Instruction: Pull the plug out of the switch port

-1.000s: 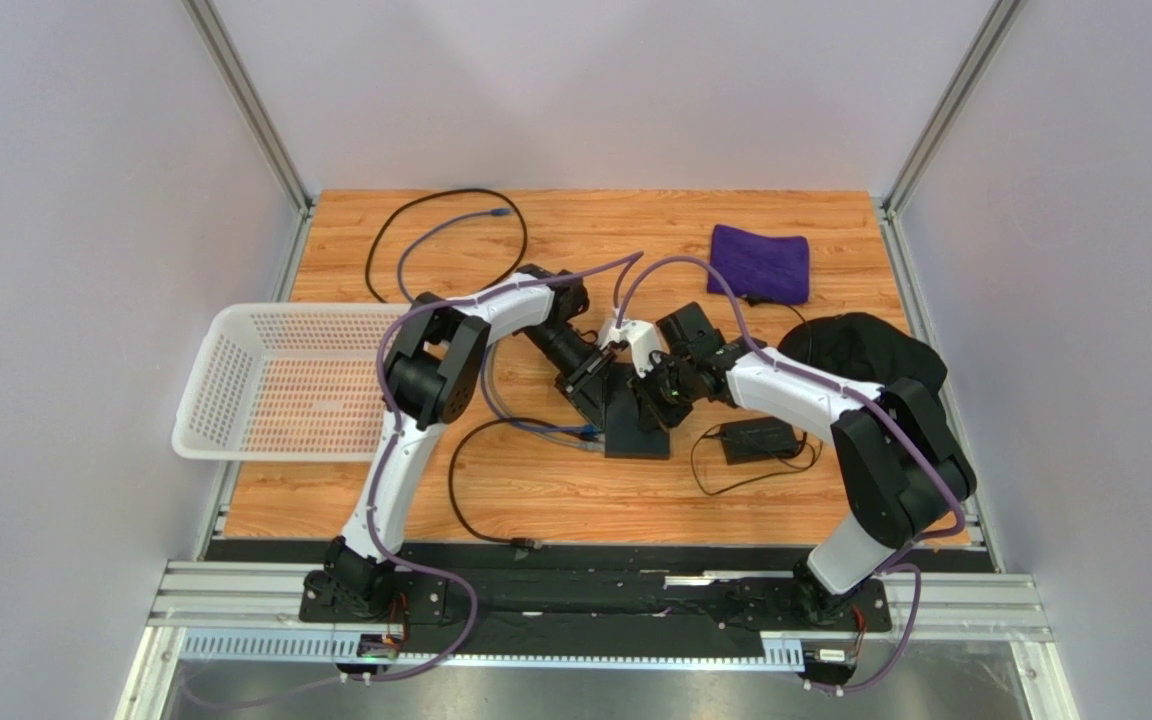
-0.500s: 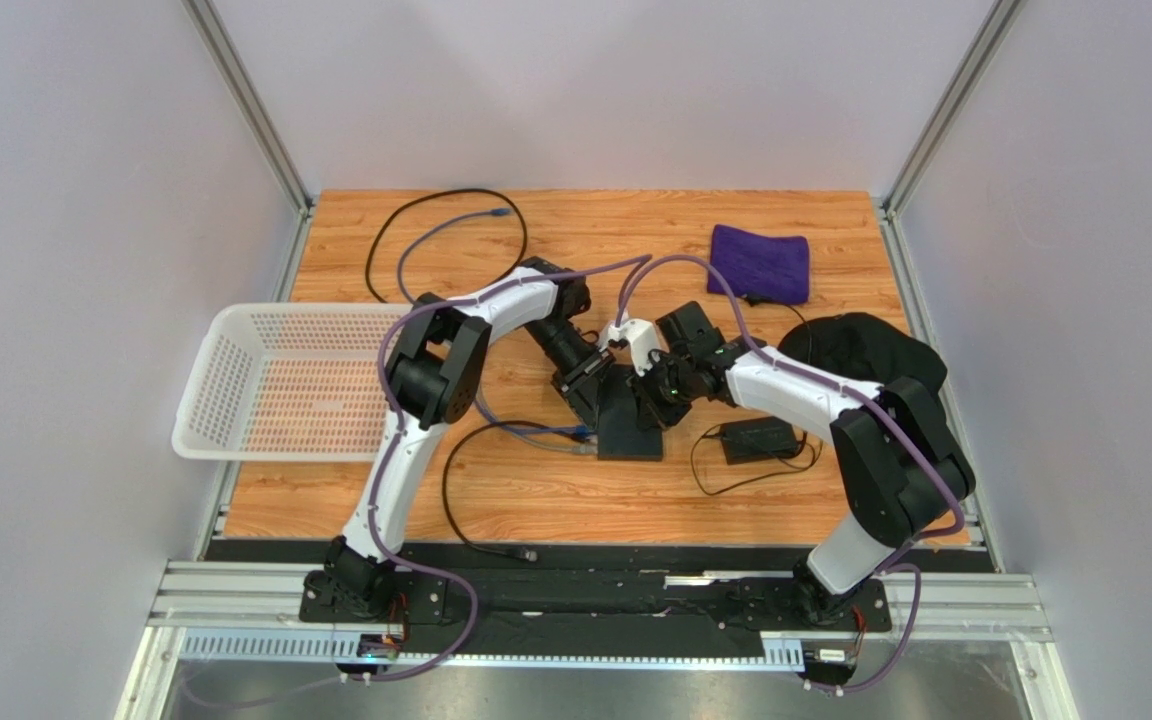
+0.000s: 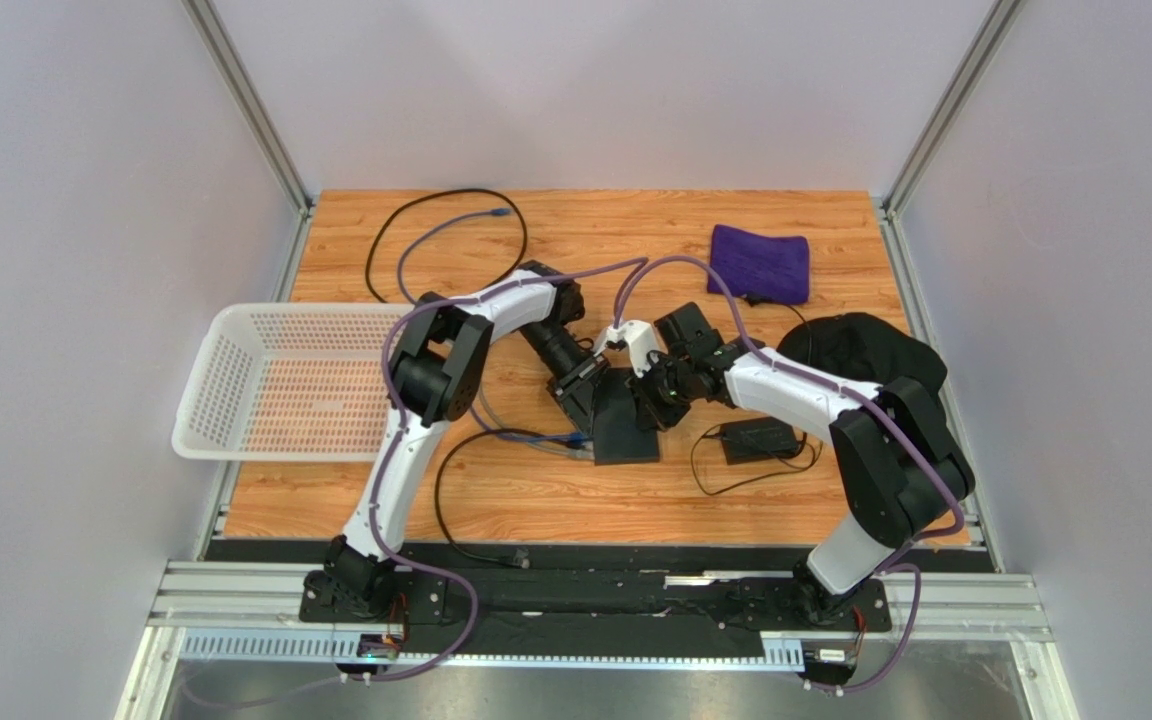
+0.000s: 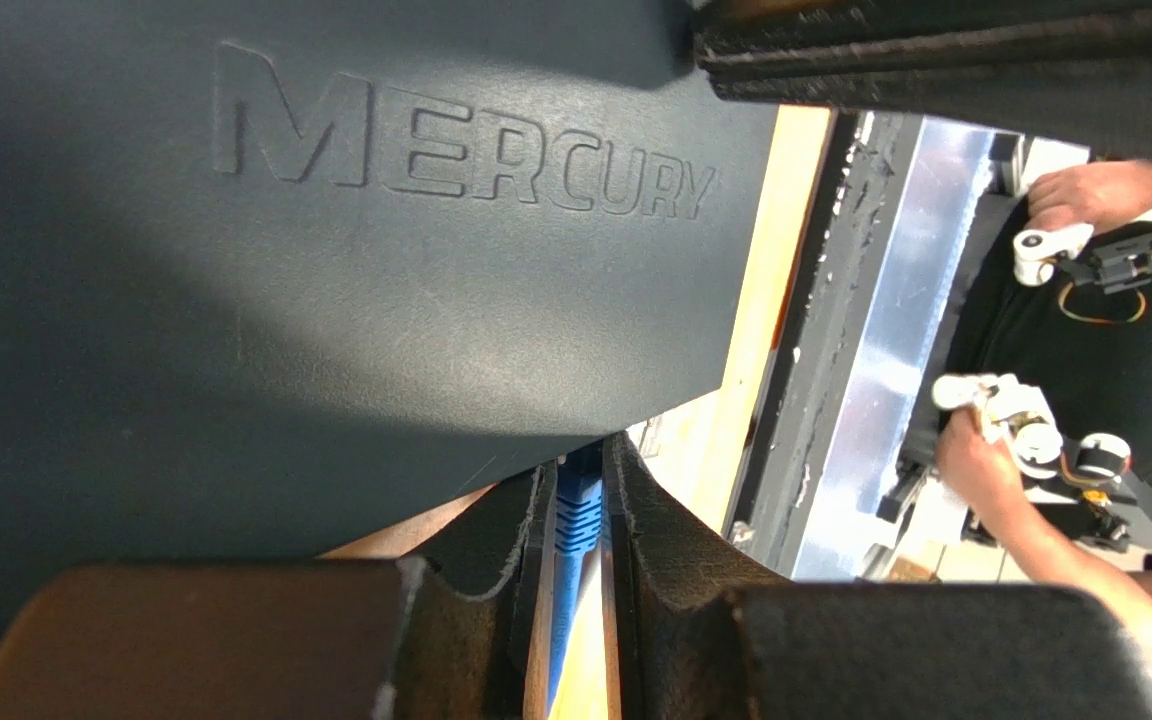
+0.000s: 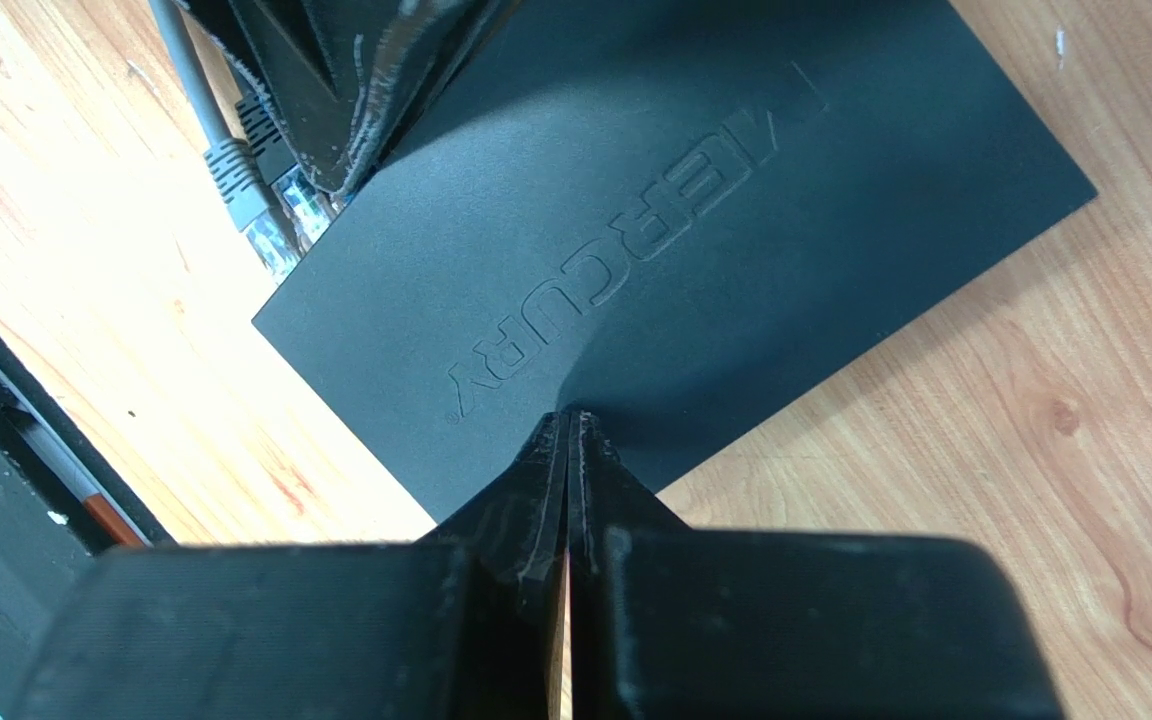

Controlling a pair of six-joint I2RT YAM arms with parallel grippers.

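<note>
A flat black Mercury switch (image 3: 624,423) lies at the middle of the wooden table (image 3: 312,503). The right gripper (image 5: 569,435), fingers pressed together and holding nothing, bears down on its lid, likely to pin it. The left gripper (image 4: 579,488) is pinched around the blue plug (image 4: 578,525) at the switch's left edge, apparently ready to draw it out.
</note>
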